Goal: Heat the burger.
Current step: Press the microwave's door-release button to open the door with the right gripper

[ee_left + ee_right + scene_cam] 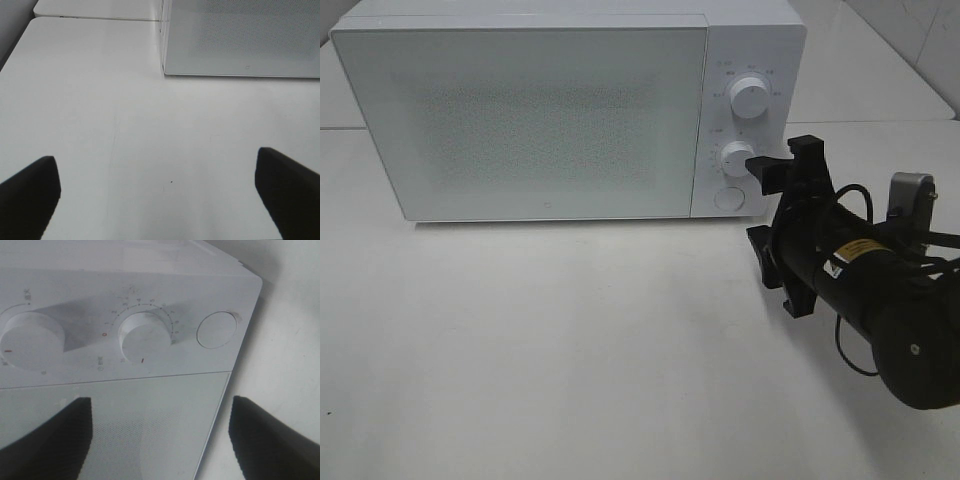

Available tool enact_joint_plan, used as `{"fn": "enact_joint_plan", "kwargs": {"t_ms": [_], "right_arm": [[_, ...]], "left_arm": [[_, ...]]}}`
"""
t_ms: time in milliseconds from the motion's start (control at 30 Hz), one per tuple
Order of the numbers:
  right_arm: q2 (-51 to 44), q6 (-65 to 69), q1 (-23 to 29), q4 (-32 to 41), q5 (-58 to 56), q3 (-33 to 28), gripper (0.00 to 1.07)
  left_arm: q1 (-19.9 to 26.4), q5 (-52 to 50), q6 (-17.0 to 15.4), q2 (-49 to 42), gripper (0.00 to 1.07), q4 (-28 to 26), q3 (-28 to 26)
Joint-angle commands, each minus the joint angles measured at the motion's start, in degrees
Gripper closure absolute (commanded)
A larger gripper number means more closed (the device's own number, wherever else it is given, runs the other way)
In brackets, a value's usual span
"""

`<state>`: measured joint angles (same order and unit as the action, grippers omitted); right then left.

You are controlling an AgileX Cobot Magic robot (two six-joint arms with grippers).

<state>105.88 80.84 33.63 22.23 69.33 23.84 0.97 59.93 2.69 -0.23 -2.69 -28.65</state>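
The burger, unseen, likely soft and light, suits a gentle side grasp; left gripper (156, 160) and right gripper (161, 401) gape empty.

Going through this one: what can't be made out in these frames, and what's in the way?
- Burger: in no view; the shut, dotted microwave door hides the inside.
- Dial markings: too small in the exterior high view, blurred in the right wrist view.
- Left hand: outside the exterior high frame; the left wrist view's edge cuts off all but its fingertips.
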Motion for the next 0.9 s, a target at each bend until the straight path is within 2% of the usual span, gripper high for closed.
{"fn": "enact_joint_plan", "kwargs": {"t_ms": [33,333,533,700,733,767,833,900], "right_arm": [[-2.6,-1.0,-0.1,-2.1,3.9,-1.7,0.33],[-10.1,-1.3,-0.1,-5.3,-1.5,-5.3,0.33],[-15.4,-6.5,-0.1,-9.3,-12.9,-5.4,0.33],[-20.7,-20.0,-0.1,-9.6,-30.6,-5.3,0.33],[-20.7,-20.0,-0.1,-9.6,-30.6,-5.3,0.33],[-22.2,-27.8,-0.1,-8.3,-38.0,-4.5,0.33],[-22.7,-32.3,-0.1,-7.6,-41.1,-3.8,0.33],[-23.5,-45.7,-0.1,-4.2,-50.6,-1.3,0.33]], "left_arm": [[0.0,-0.5,-0.1,-1.5,0.09,-0.3,0.2],[0.0,-0.5,-0.1,-1.5,0.09,-0.3,0.2],[0.0,-0.5,-0.1,-1.5,0.09,-0.3,0.2],[0.0,-0.5,-0.1,-1.5,0.09,-0.3,0.2],[0.0,-0.5,-0.1,-1.5,0.09,-0.3,0.2],[0.0,-0.5,-0.1,-1.5,0.09,-0.3,0.2],[0.0,-0.5,-0.1,-1.5,0.09,-0.3,0.2],[0.0,-0.5,-0.1,-1.5,0.09,-0.3,0.2]]}}
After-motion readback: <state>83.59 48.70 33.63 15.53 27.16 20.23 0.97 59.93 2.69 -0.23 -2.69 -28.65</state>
